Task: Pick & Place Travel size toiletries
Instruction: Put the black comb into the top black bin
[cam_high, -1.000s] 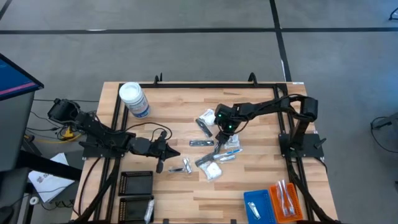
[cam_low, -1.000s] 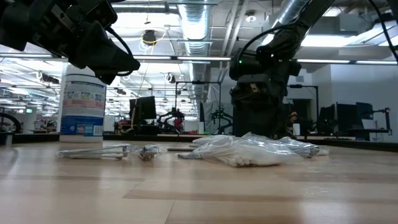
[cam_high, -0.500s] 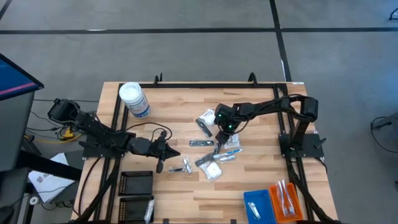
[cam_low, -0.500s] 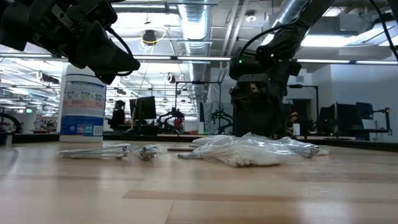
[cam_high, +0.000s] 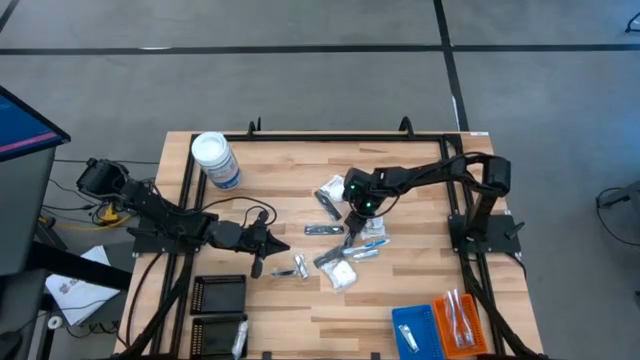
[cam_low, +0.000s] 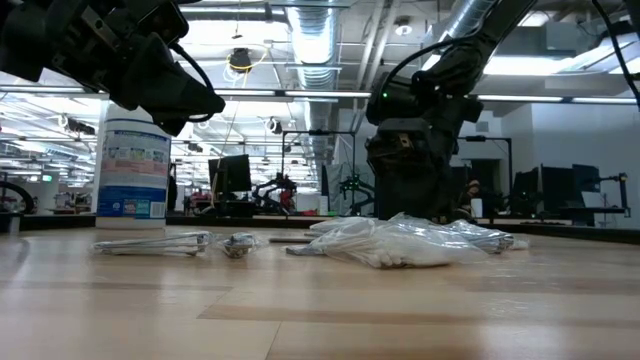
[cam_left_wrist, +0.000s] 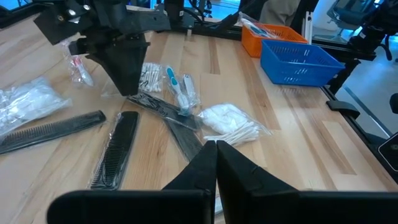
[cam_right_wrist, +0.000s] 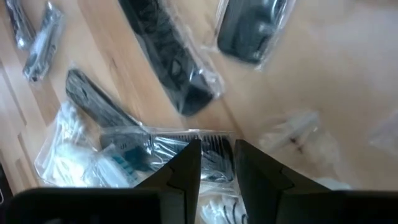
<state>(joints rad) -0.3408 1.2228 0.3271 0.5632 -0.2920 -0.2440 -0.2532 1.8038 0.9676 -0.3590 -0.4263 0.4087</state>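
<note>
From above, the wooden surface (cam_high: 280, 170) carries a loose cluster of wrapped travel toiletries (cam_high: 345, 255) near its middle: white sachets, dark combs and clear-wrapped toothbrushes. The right end effector (cam_high: 357, 225) sits low over the far side of this cluster, its arm reaching in from the right edge. The left end effector (cam_high: 281, 246) hangs just beside a small silvery piece (cam_high: 297, 266) at the near-left of the cluster. A white-lidded jar (cam_high: 215, 160) stands at the far left corner. Black trays (cam_high: 218, 310) lie at the near left; a blue tray (cam_high: 412, 330) and an orange tray (cam_high: 458, 322) sit side by side at the near right.

At table height, the pile of crinkly sachets (cam_low: 395, 243) lies in the centre, with a long wrapped piece (cam_low: 150, 243) to its left and the jar (cam_low: 133, 168) behind that. The right arm's dark body comes down behind the pile.

The left wrist camera shows the left end effector (cam_left_wrist: 216, 146) with its fingers pressed together, holding nothing. Beyond it lie a cotton-swab sachet (cam_left_wrist: 231, 122), a blue toothbrush (cam_left_wrist: 176, 87) and black combs (cam_left_wrist: 118, 146), with the right arm standing over them.

The right wrist camera shows the right end effector (cam_right_wrist: 216, 149) with fingers slightly apart, straddling a clear-wrapped black comb (cam_right_wrist: 186, 146); whether they pinch it cannot be told.
</note>
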